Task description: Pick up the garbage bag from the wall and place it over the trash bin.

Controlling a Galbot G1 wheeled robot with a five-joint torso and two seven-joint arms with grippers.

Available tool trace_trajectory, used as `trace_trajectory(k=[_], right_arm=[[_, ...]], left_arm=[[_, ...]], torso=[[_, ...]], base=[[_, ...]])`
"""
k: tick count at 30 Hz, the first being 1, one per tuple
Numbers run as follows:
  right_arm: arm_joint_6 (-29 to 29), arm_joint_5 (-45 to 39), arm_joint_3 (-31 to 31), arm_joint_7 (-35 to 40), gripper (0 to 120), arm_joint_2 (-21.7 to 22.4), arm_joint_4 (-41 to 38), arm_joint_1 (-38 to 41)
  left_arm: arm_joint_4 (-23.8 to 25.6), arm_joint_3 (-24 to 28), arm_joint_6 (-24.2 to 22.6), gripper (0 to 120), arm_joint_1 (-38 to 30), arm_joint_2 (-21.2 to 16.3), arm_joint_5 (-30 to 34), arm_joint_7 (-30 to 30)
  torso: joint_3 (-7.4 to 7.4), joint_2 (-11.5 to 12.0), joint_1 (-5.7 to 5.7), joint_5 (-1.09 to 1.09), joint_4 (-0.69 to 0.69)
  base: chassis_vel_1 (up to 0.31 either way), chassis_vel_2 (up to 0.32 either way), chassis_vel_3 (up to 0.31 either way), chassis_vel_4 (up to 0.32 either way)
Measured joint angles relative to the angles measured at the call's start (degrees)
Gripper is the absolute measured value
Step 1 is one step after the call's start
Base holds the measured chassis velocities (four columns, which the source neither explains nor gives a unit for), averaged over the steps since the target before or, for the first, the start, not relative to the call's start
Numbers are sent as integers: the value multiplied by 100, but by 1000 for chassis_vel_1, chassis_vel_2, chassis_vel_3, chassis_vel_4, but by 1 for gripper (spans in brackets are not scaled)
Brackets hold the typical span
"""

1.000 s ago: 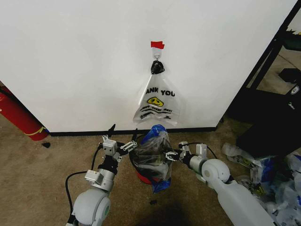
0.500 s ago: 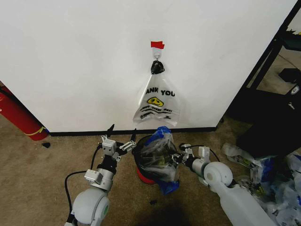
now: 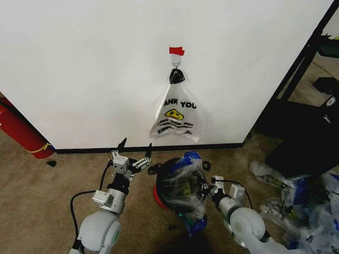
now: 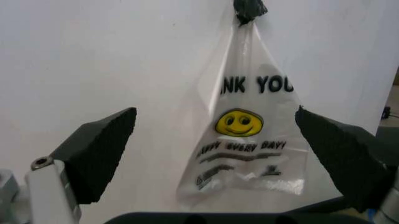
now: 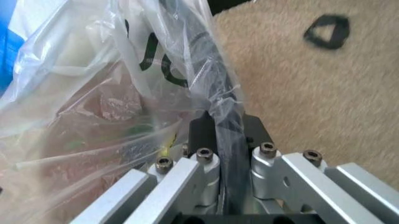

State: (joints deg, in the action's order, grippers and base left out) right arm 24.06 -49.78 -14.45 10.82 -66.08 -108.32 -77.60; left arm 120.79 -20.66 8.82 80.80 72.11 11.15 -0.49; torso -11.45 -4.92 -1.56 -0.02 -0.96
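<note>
Landmark: trash bin [image 3: 165, 193], black mesh with a red base, on the carpet floor [image 3: 42, 185] just in front of the wall [image 3: 79, 69].

Far left of the bin: red cylinder [image 3: 18, 129] leaning at the foot of the wall.

Left of the bin, close beside its rim: left end effector [image 3: 134, 150], fingers [image 4: 100, 149] spread wide, nothing between them, aimed at the wall.

Above the bin on the wall: red tape [image 3: 177, 51], a hook just under it, and a white bag [image 3: 176, 117] hanging by a black knot. Print reads "ANK YOU" (first letters folded away), yellow smiley face, then "HAPPY EVERY DAY!" in small letters; lower lines unreadable.

At the bin: garbage bag [image 3: 186, 186], thin clear crinkled plastic with blue patches, draped over the bin's mouth and right side, hanging down toward the floor. Dark print on the film in the right wrist view, not readable. Bin contents cannot be made out through the plastic.

Right of the bin, touching it: right end effector [image 3: 205, 191], closed with the garbage bag film pinched in the grip [image 5: 219, 140].

Far right of the bin: heap of more plastic bags [image 3: 302, 206] on the floor, and a black rack [image 3: 312, 79].
</note>
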Motion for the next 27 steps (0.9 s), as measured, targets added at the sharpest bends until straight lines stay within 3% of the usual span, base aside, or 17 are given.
trace_trajectory(k=[5,7,12,17,27], right_arm=[[-1061,-86,28,-428,1,-50,-297,-190],[-1205,-89,17,-481,1,-63,-406,-211],[-1802,440,-108,-786,1,-79,-816,-314],[-1962,942,-197,-848,1,19,-989,-475],[-2205,1750,-71,-783,1,16,-1075,-635]], left_arm=[[138,35,7,100,19,-115,30,73],[169,56,31,100,30,-153,67,141],[247,137,425,100,71,-449,279,1062],[1,121,929,100,-50,-667,-388,1927],[-345,273,1242,100,-283,-520,-1590,2024]], torso=[[-2,2,-1,2,4],[-2,2,-1,2,3],[-2,2,-1,2,3],[-2,2,-1,2,2],[-2,2,-1,2,2]], base=[[0,0,0,0],[0,0,0,0],[0,0,0,0],[0,0,0,0],[0,0,0,0]])
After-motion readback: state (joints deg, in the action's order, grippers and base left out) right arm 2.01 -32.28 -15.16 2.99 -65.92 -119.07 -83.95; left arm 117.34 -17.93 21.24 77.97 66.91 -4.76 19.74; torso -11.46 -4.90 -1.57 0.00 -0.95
